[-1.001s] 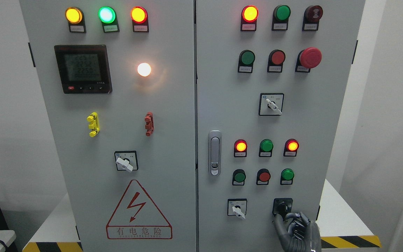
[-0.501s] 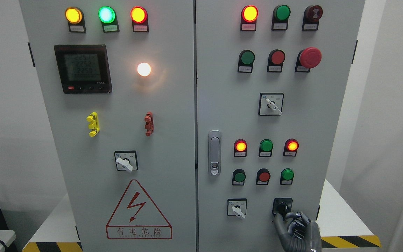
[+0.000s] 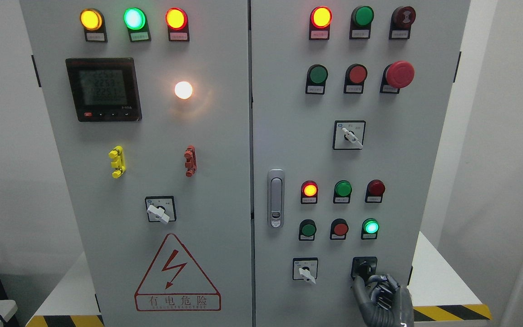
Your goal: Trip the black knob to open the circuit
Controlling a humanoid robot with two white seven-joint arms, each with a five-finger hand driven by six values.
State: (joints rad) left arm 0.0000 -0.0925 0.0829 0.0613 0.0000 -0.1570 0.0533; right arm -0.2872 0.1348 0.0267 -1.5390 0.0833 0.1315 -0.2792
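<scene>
The black knob (image 3: 363,268) sits at the lower right of the right cabinet door (image 3: 388,150), in a black square plate. My right hand (image 3: 372,284), dark and gloved-looking, comes up from the bottom edge and has its thumb and curled fingers closed around the knob from below. Above it, the right-hand red lamp (image 3: 375,187) is dark and the green lamp (image 3: 370,226) below it glows. The left hand is out of view.
White selector switches (image 3: 305,271) (image 3: 348,135) (image 3: 158,211), a red mushroom button (image 3: 399,74), a silver door latch (image 3: 275,198) and a meter display (image 3: 103,89) stud the panel. The cabinet stands on a white table (image 3: 443,281) with yellow-black edge tape.
The right red lamp in the lower cluster has gone out and the green lamp beneath it has lit. The hand stays on the knob; the whole view shifted slightly left.
</scene>
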